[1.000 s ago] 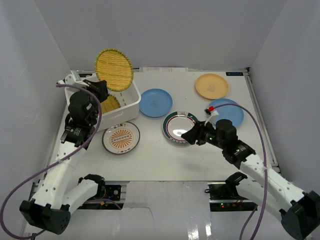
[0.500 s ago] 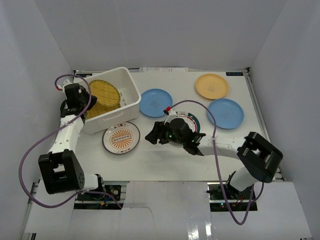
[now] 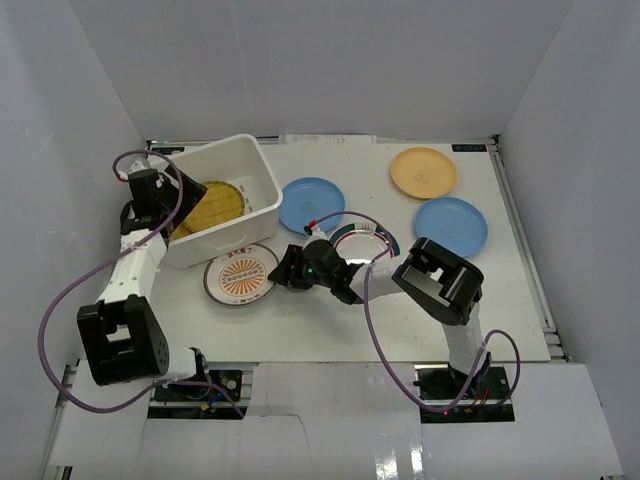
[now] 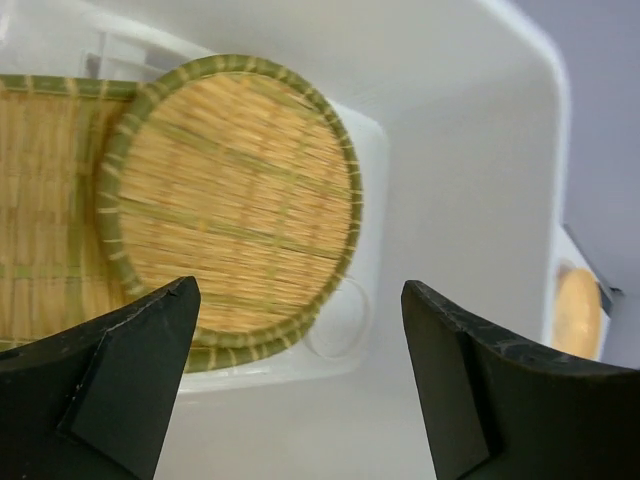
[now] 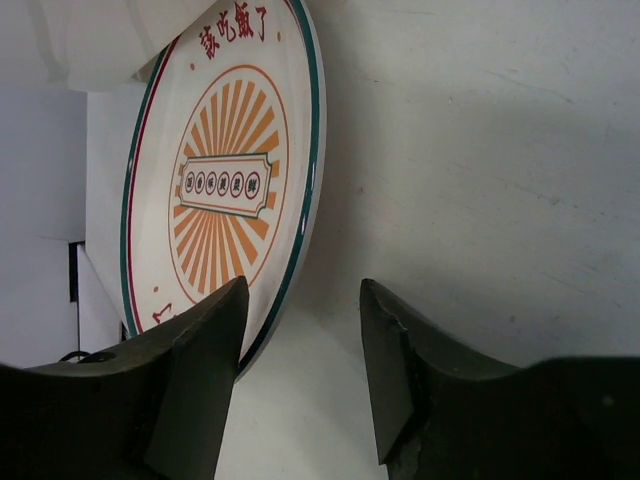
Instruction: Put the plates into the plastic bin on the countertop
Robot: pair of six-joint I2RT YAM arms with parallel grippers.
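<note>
Right gripper [image 5: 305, 300] sat low on the white counter [image 3: 330, 320], fingers parted, empty. The white round plate with orange sunburst pattern [image 5: 225, 180] lay just to its left, rim at the gap. Left gripper [image 4: 300, 300] hung wide open over the white plastic bin [image 3: 215, 240], with the round yellow woven plates [image 4: 235, 190] inside it.

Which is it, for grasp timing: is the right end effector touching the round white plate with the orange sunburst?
Cannot tell. Right wrist view: the plate's rim passes behind one finger of the right end effector, hiding any contact.
</note>
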